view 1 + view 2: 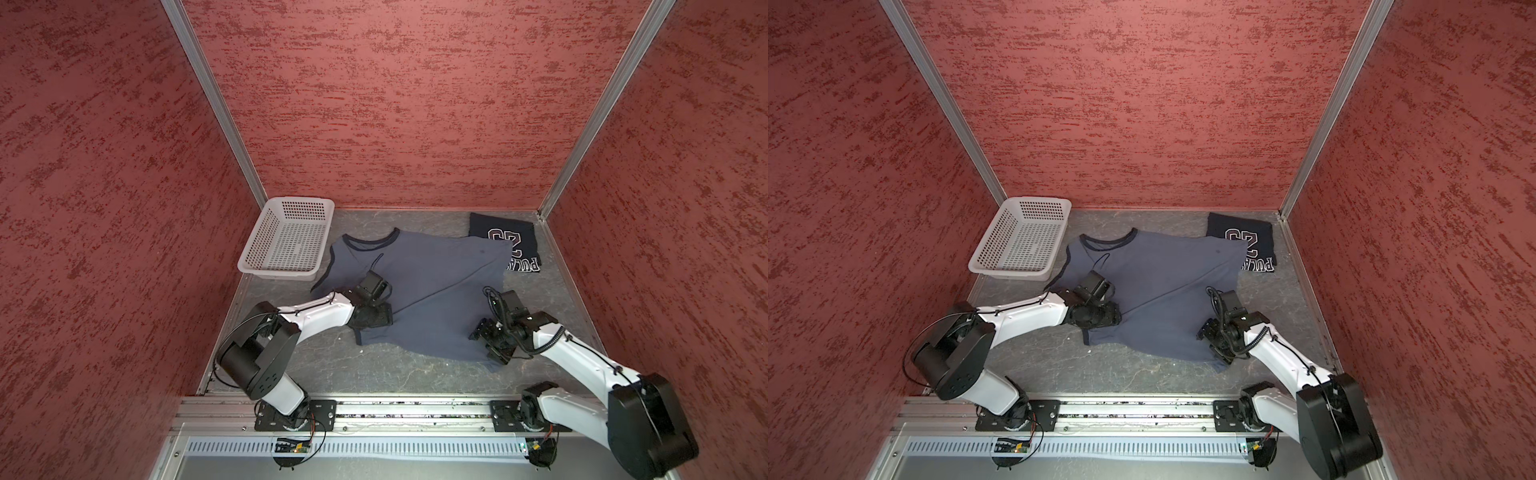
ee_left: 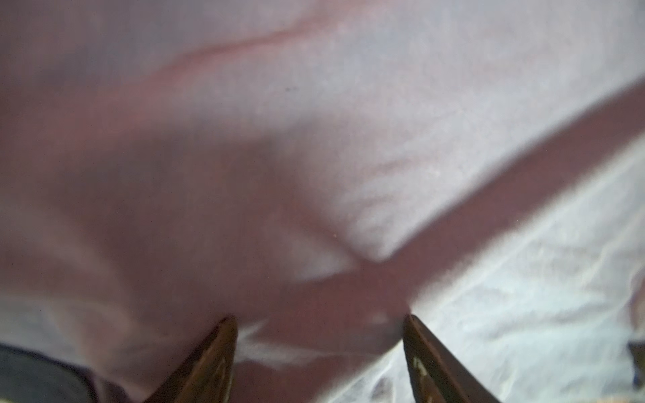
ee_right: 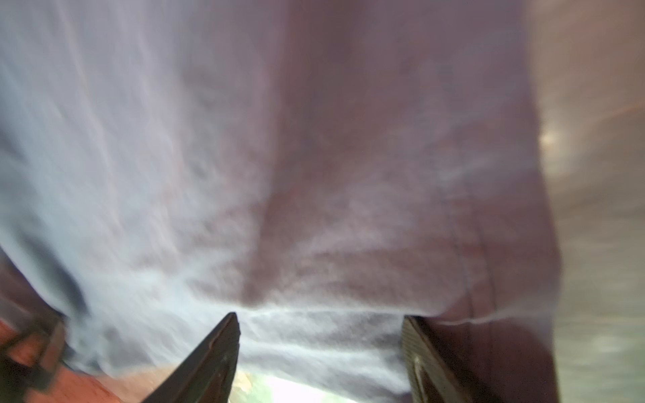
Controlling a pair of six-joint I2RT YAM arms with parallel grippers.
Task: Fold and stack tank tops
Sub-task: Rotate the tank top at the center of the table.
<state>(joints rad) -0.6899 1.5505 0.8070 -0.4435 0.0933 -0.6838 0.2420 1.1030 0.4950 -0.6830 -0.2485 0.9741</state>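
In both top views the slate blue-grey tank top lies spread mid-table, its long axis running left to right and its far right corner overlapping the folded navy tank top. The left gripper is over its near left edge and the right gripper at its near right hem.

Left wrist view: jaws wide, cloth just ahead, nothing clamped.

Right wrist view: likewise.

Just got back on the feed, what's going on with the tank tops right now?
Both arms are at the slate blue-grey tank top, which lies spread out and unfolded on the table. The left gripper is at its near shoulder strap and the right gripper at its near hem corner. Both have their jaws apart, and neither clearly pinches cloth. The navy tank top sits folded in the far right corner, partly under the blue-grey one's hem. The white basket stands at far left.
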